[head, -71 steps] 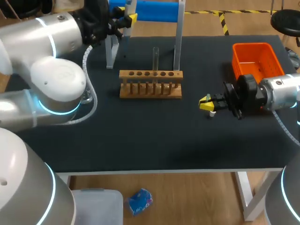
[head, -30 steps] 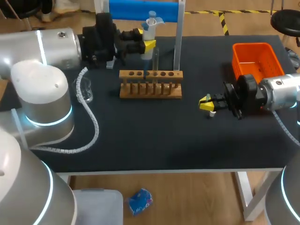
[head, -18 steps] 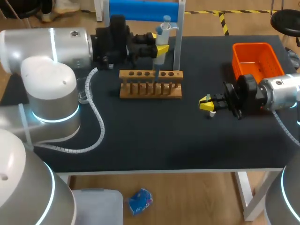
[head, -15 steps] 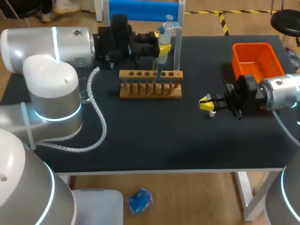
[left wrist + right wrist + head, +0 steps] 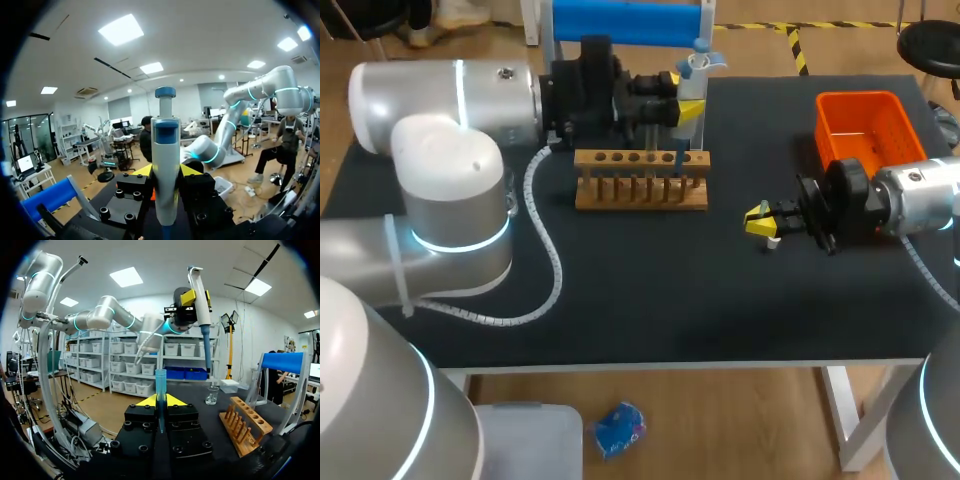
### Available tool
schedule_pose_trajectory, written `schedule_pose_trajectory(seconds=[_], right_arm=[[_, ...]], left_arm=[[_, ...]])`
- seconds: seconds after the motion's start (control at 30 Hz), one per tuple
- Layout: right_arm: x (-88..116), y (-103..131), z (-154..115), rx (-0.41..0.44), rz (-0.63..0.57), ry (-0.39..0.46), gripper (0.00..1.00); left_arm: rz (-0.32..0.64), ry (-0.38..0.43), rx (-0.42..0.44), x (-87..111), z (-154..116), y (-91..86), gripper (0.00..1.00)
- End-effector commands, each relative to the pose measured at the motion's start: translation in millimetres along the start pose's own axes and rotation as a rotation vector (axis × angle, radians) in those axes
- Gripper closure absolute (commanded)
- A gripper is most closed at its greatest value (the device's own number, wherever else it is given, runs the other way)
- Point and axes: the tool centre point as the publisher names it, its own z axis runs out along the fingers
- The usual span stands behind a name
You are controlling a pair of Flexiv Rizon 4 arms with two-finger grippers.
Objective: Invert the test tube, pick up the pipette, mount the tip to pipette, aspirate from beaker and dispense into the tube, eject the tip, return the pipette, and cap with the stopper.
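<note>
My left arm (image 5: 450,150) lay across the back of the table (image 5: 620,300). Its gripper (image 5: 681,96) was clamped on the barrel of the pipette (image 5: 165,165), one finger on each side, so the tool stood upright with the plunger on top and the blue nozzle (image 5: 206,352) pointing straight down. The beaker (image 5: 212,396) stood on the table beyond the left end of the wooden rack (image 5: 640,190), well apart from the pipette. From that I judged the draw had not begun, and there was no tip on the pipette yet. The nozzle hung over the right end of the rack, above the holes and, as far as I could tell, not in any of them. I took that height as clearance for crossing the rack. Further right, apart from the rack and low over the table, my right gripper (image 5: 758,222) was closed on the loose pipette tip, gripping it upright with what looked like its open mouth on top. I read that as a tip held ready for mounting. At the far right, beside that arm, sat the orange bin (image 5: 865,130), handy for dropping the tip.
</note>
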Motion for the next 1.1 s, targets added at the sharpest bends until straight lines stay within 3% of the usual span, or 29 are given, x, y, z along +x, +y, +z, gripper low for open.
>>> schedule_pose_trajectory(seconds=[0.03,0.33,1.1], right_arm=[[0.4,-0.1,-0.2,0.001,0.000,0.001,1.00],[0.4,-0.1,-0.2,0.001,0.000,0.001,1.00],[0.4,-0.1,-0.2,0.001,0.000,0.001,1.00]], left_arm=[[-0.006,0.018,-0.007,-6.5,2.7,-0.9,1.00],[-0.058,0.048,0.034,-12.4,4.6,-2.4,1.00],[-0.093,0.059,0.009,-13.5,9.1,-2.1,1.00]])
